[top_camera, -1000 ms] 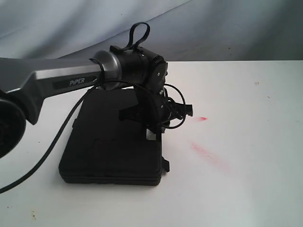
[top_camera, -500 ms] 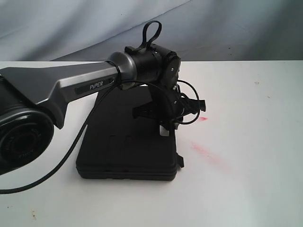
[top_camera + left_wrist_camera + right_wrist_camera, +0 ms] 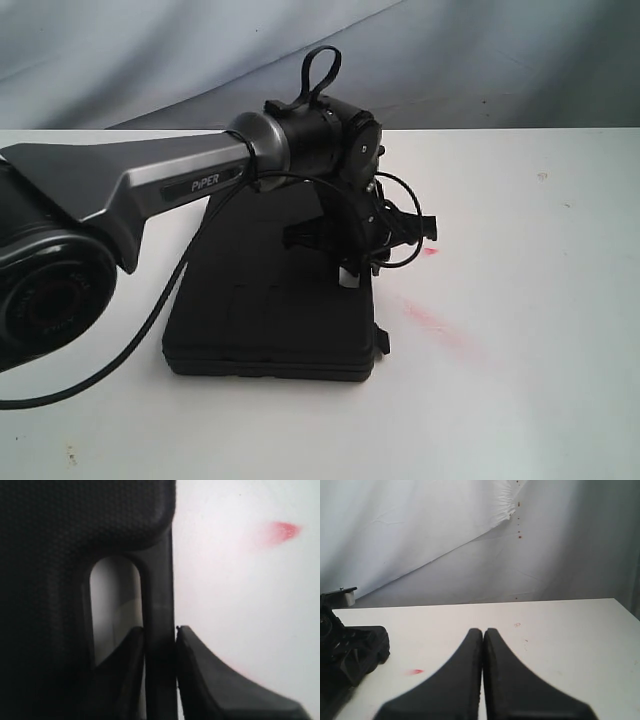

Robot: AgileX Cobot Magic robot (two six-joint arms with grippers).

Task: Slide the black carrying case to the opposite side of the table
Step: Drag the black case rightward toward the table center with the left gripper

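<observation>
The flat black case (image 3: 270, 300) lies on the white table (image 3: 520, 300), left of the middle. My left gripper (image 3: 350, 275) reaches down over its right edge. In the left wrist view my left gripper (image 3: 159, 630) straddles the bar of the cut-out handle (image 3: 157, 590), one finger in the cut-out and the other outside. Its jaws are open slightly, with a hairline of white table showing beside the bar. My right gripper (image 3: 483, 630) is shut on nothing, well above the bare table, and does not show in the exterior view.
Red smears (image 3: 430, 318) mark the table just right of the case, with a small one (image 3: 428, 251) by the left gripper. A grey cloth backdrop (image 3: 480, 60) hangs behind the far edge. The left arm's cable (image 3: 150, 320) loops over the case's left side.
The left arm and the case slid to the right between one second and half a second ago. Since then both have stayed put.
</observation>
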